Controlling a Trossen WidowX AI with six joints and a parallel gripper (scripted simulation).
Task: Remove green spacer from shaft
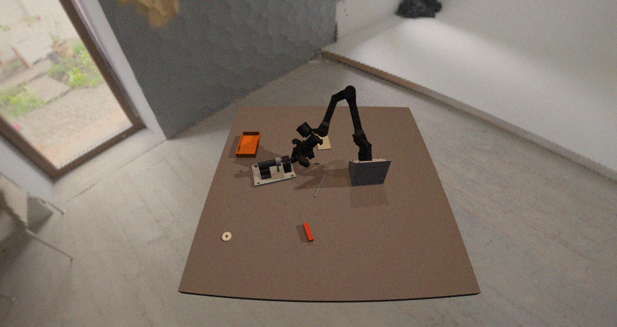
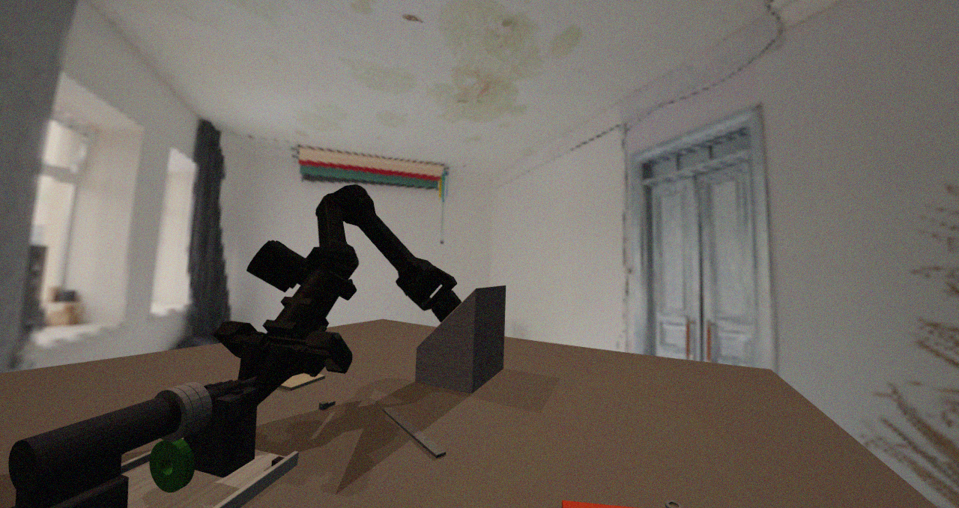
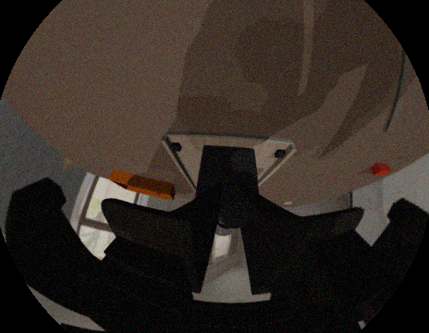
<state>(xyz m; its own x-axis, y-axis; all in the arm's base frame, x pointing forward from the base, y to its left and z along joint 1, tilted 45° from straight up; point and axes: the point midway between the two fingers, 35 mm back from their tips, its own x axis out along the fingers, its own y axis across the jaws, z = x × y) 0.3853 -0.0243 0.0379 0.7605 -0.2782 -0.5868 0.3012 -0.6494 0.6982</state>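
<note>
The dark housing [image 1: 265, 164] [image 2: 94, 428], a long cylinder on a block, stands on a pale base plate [image 1: 273, 179] [image 2: 258, 481] [image 3: 190, 148]. Several grey spacers [image 1: 278, 161] [image 2: 189, 409] sit in a stack at its near end, beside a dark support block [image 1: 287, 165] [image 2: 229, 431] [image 3: 226, 171]. The green spacer [image 1: 278, 169] [image 2: 172, 464] is off the shaft, upright on its edge low beneath the grey spacers. My gripper [image 1: 294, 159] [image 2: 251, 386] [image 3: 228, 188] is shut on the shaft's end, close to the support block. The fingers hide most of the shaft.
An orange tray [image 1: 248, 145] [image 3: 145, 186] lies behind the plate. A grey bar [image 1: 319, 186] [image 2: 412, 431], a red-handled screwdriver [image 1: 308, 232] [image 3: 380, 169] and a beige ring [image 1: 222, 236] lie on the table. The grey wedge [image 1: 368, 172] [image 2: 485, 344] stands at the arm's base.
</note>
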